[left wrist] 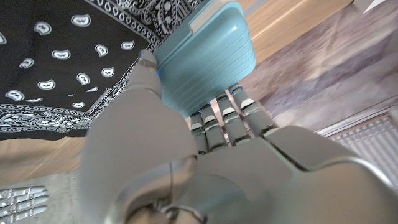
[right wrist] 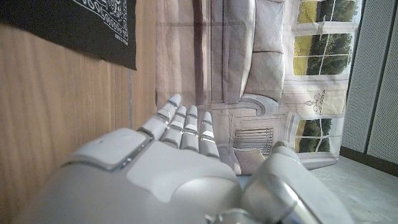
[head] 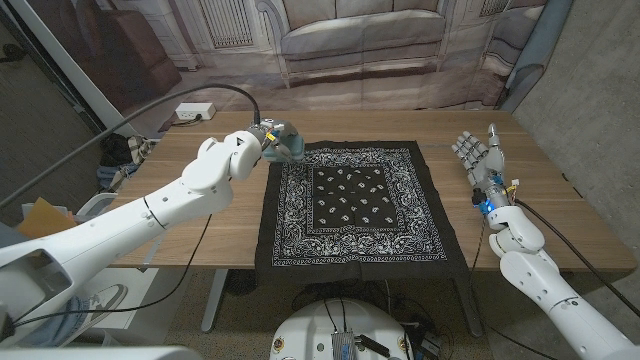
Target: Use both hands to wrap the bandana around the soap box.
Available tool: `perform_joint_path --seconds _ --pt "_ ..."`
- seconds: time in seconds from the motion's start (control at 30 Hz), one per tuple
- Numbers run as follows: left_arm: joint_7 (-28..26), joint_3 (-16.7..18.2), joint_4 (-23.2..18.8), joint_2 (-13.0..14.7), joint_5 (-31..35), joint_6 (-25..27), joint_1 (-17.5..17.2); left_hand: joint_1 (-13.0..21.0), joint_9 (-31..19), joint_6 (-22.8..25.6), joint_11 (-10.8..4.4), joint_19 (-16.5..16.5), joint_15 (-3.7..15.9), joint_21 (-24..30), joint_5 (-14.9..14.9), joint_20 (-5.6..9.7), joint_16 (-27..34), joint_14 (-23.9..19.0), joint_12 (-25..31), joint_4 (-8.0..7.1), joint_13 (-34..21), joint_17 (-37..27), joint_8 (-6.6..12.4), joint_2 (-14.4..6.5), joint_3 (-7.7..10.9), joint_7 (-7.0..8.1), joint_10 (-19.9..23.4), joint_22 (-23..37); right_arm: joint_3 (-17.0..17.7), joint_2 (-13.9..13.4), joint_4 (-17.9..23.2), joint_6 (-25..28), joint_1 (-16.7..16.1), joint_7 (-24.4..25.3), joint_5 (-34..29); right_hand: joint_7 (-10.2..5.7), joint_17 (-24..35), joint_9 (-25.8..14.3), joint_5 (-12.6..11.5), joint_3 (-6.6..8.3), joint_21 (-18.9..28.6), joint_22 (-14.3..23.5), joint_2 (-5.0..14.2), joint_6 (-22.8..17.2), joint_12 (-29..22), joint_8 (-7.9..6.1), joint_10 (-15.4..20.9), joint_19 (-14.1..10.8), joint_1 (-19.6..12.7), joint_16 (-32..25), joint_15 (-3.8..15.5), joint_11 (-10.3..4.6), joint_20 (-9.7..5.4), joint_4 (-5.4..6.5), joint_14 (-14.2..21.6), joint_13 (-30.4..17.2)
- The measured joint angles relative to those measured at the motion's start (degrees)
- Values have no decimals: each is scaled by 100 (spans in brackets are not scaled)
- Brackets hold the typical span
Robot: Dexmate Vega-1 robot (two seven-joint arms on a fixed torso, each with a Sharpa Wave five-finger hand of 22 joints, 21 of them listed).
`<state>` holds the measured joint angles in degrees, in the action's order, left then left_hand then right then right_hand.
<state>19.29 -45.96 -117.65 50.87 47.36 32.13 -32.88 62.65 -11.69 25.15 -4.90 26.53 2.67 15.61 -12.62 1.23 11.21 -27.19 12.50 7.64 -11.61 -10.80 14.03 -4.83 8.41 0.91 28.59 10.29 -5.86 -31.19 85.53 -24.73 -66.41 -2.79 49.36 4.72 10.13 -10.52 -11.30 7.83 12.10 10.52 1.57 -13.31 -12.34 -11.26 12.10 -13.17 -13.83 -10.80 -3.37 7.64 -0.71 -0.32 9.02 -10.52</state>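
In the head view, the soap box (head: 283, 143) is seen grasped by the left hand (head: 262, 140) at the far left corner of the bandana (head: 357, 205), which is spread flat on the wooden table (head: 540, 205). From this hand the cloth's middle lies toward the right arm's side and somewhat nearer the robot, so the left hand is judged much the nearer to any placing move. The right hand (head: 482, 160) is seen well apart from the cloth, beyond its right edge, with fingers straight, apart and holding nothing. In the left wrist view, the teal ribbed box (left wrist: 205, 59) is shown pinched between the thumb on one broad face and the fingers (left wrist: 227, 121) beneath the other; its long axis runs across the fingers, along the row of fingertips, with the bandana's patterned corner (left wrist: 62, 62) just beside and below the thumb. Whether the box touches the cloth cannot be told. In the right wrist view, the released right hand (right wrist: 161, 162) is seen above bare wood, with the bandana's edge (right wrist: 93, 25) lying off to the side of its extended fingers.
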Motion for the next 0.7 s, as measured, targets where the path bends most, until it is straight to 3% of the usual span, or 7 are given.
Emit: perform_joint_path --seconds 0.3,0.7 --pt "-547 -102 459 -361 286 -1038 97 6 3 -30 -24 -39 -1 -39 1 39 -1 62 -12 0 0 0 -21 -6 0 31 -41 0 134 -39 -106 -20 -41 -118 107 0 0 0 0 0 0 0 0 0 0 0 0 0 0 0 -20 0 0 0 23 0" --pt "-802 -158 909 -643 336 -2273 252 6 12 34 -79 16 -1 -40 47 93 -1 61 -17 0 3 16 -51 -6 0 95 14 -2 233 -60 -88 -21 -70 -149 162 -1 0 0 0 0 0 0 0 1 0 0 0 0 0 0 -20 0 0 0 23 0"
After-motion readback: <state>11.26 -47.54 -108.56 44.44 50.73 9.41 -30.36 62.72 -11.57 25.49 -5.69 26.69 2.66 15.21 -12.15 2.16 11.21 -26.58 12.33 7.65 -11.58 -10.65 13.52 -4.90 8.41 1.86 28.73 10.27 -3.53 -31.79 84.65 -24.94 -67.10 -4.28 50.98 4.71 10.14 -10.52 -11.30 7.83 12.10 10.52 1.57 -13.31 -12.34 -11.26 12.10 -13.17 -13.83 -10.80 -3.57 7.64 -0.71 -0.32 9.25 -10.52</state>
